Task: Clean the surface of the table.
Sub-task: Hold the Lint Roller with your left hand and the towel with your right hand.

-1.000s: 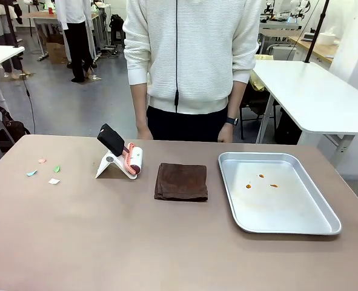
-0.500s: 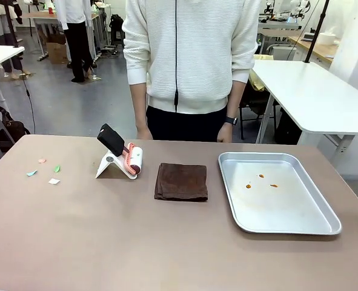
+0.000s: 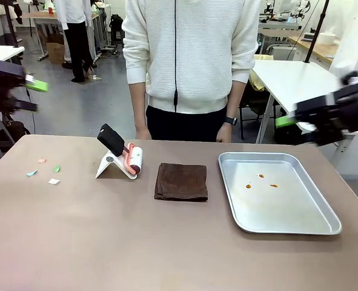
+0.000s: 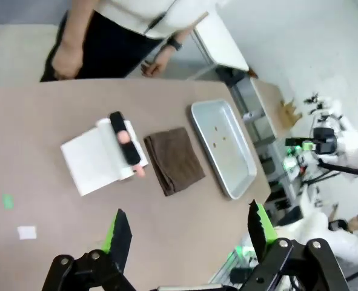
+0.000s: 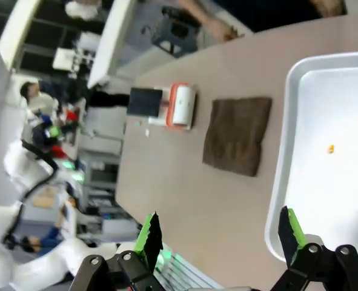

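Right, table [image 3: 166,242] first: big tan-brown top, runs across the whole front view w/ everything laid out on it. Person [image 3: 191,54] in a white ribbed top and dark trousers stands at the far edge, arms hanging, hands just behind the edge, watch on one wrist.

Silver tray [image 3: 288,206] sits on the robot's right part of the table, long side running away from the robot.

Left gripper [image 3: 36,96] hovers high at the robot's left, off past the table's end, well above the top. Jaws spread wide, nothing between the green pads; the left wrist view looks down btwn them at the table far below. Right gripper [image 3: 291,130] hangs up at the robot's right, above and beyond the tray's far corner. It's also spread wide, holding nothing, and blurred in the front view.

Brown cloth [image 3: 181,181], folded square, lies flat near the middle, just beside the tray but not touching it. Lint roller [image 3: 134,160], pink and white w/ a black handle tilted up, rests on a white stand [image 3: 108,166] to the cloth's left.

Four paper scraps [image 3: 54,181] (pink, green, teal, white) lie scattered near the table's left end, apart from the roller. Three tiny orange spots [image 3: 261,176] mark the tray's floor, toward its far half.
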### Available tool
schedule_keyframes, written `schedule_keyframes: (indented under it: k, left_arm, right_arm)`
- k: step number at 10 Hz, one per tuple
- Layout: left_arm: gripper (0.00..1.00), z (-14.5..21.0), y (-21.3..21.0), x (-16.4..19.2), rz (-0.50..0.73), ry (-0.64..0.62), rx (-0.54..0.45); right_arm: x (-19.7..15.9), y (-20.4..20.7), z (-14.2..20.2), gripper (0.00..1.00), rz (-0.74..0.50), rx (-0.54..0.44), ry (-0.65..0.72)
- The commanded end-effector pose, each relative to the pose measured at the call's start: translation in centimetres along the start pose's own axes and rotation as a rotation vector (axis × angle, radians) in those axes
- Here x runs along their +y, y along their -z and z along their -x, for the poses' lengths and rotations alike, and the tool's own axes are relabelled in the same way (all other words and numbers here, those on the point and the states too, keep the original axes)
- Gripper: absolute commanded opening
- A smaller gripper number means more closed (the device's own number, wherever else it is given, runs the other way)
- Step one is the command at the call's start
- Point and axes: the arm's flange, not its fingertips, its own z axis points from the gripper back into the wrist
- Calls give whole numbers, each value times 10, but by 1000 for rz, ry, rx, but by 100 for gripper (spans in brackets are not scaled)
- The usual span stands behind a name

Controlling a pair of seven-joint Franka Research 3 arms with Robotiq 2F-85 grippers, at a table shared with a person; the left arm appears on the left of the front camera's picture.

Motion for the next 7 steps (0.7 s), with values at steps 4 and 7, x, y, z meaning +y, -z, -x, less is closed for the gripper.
schedule_keyframes:
  k: [4, 7]
  left_arm:
    - [100, 4, 106, -33, -164, 8, 190]
    - [100, 14, 133, -19, -201, -52, 211]
  right_arm:
    - [55, 148, 16, 100, 177, 100, 114]
    - [56, 182, 26, 100, 199, 199, 98]
